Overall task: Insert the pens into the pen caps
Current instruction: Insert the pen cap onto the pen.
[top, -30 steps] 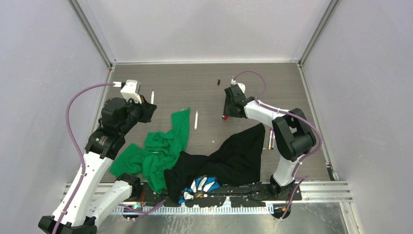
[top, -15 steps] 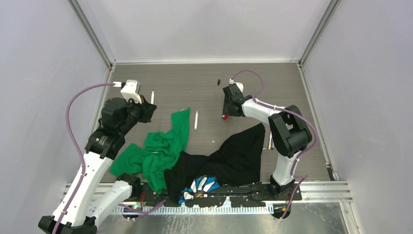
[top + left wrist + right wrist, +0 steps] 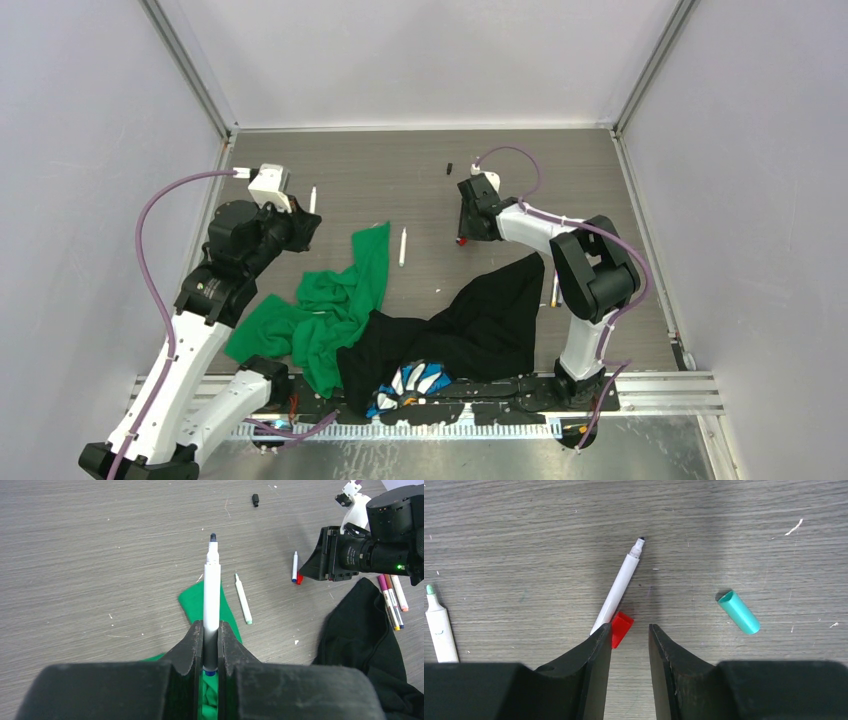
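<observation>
My left gripper (image 3: 211,627) is shut on a white pen (image 3: 211,595) whose dark tip points away from me, above the green cloth. My right gripper (image 3: 629,630) hangs low over the table with its jaws open. A red cap (image 3: 621,628) lies against the inside of its left finger (image 3: 596,650). A white pen with a black tip (image 3: 620,594) lies beside that cap. To the right is a teal cap (image 3: 738,612). A green-tipped pen (image 3: 439,630) lies at the left. A black cap (image 3: 450,167) sits farther back on the table.
A green cloth (image 3: 340,300) and a black cloth (image 3: 480,320) lie crumpled in the near middle of the table. Several more pens (image 3: 392,600) lie by the black cloth's right edge. The enclosure walls close in on both sides.
The right arm has shifted slightly to the left and its jaws have narrowed a little around the red cap. The left arm and its pen have not moved.
</observation>
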